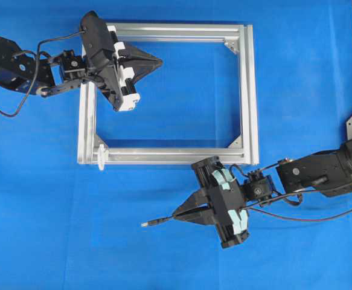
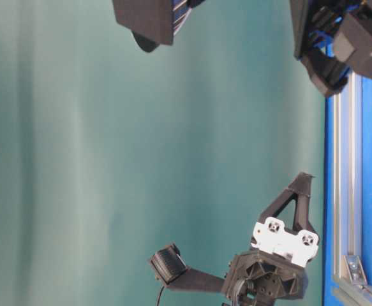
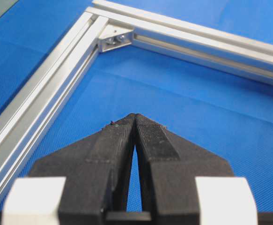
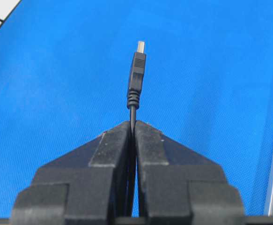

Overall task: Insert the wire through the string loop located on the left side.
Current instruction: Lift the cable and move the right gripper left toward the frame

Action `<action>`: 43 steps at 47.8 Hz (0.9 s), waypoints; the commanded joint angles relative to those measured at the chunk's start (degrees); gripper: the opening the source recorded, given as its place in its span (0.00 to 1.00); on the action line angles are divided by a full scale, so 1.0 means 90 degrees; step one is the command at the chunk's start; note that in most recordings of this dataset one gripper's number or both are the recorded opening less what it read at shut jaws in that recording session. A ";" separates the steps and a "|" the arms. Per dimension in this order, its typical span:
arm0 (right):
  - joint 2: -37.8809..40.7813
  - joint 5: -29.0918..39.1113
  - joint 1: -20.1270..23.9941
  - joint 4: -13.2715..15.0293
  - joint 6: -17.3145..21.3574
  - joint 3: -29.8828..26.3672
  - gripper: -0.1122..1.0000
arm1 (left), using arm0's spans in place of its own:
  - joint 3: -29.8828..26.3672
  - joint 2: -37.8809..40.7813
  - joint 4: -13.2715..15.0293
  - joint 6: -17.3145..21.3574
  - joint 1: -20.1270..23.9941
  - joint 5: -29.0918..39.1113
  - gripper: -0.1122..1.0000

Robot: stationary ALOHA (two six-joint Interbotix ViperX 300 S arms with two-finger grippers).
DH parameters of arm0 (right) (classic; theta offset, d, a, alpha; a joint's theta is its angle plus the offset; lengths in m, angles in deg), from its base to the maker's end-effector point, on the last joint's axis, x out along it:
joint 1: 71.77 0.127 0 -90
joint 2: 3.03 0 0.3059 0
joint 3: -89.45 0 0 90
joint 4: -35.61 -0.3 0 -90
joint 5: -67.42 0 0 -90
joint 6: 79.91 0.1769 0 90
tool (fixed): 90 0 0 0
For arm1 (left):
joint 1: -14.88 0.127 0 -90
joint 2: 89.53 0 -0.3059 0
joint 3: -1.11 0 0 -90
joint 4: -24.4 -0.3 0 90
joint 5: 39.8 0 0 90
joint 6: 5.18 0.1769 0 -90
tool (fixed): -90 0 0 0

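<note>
1. Black fingertips (image 4: pixel 148 140) of the right pincer (image 4: pixel 132 124) sit closest to the right wrist camera, clenched on the wire (image 4: pixel 136 75). Its dark plug with a pale metal tip sticks straight out beyond the tips over the blue worktop (image 4: pixel 56 84).
2. Seen from overhead, the right pincer (image 1: pixel 177 215) points toward the left side of the worktop (image 1: pixel 43 229). The wire's plug (image 1: pixel 154 222) juts just past the tips, and the rest of the wire trails back along the right arm (image 1: pixel 320 172).
3. Up and to the left of the plug in that view, the string loop (image 1: pixel 101 156) shows as a small whitish piece at the near left corner of the aluminium frame (image 1: pixel 248 90). Plug and loop are apart, with bare blue worktop between them.
4. Left pincer (image 3: pixel 135 117) is closed with nothing between its tips, which meet at the front while a narrow gap opens farther back. Ahead of it lie a silver corner bracket (image 3: pixel 115 40) and two frame rails (image 3: pixel 42 89).
5. Overhead, the left pincer (image 1: pixel 159 61) reaches over the frame's far left corner, tips inside the frame opening, well apart from the wire.
6. From table level, the left pincer (image 2: pixel 304 178) hangs above the frame rail (image 2: pixel 345 191).
</note>
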 commanded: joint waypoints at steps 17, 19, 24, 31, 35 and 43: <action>-0.0205 -0.0039 0.0020 -0.0010 0.0000 -0.0059 0.10 | -0.0049 -0.0205 -0.0020 -0.0010 -0.0088 -0.0029 0.10; -0.0205 -0.0049 0.0020 0.0000 0.0000 -0.0059 0.10 | -0.0049 -0.0205 -0.0020 -0.0010 -0.0088 -0.0029 0.10; -0.0205 -0.0039 0.0020 -0.0010 0.0000 -0.0049 0.10 | -0.0049 -0.0205 -0.0020 -0.0010 -0.0088 -0.0029 0.10; -0.0205 -0.0039 0.0020 -0.0010 0.0000 -0.0049 0.10 | -0.0049 -0.0205 -0.0020 -0.0010 -0.0088 -0.0029 0.10; -0.0205 -0.0039 0.0020 0.0000 0.0000 -0.0049 0.10 | -0.0049 -0.0215 -0.0020 -0.0010 -0.0088 -0.0029 0.10; -0.0205 -0.0039 0.0020 0.0000 0.0000 -0.0049 0.10 | -0.0049 -0.0205 -0.0020 -0.0010 -0.0088 -0.0029 0.10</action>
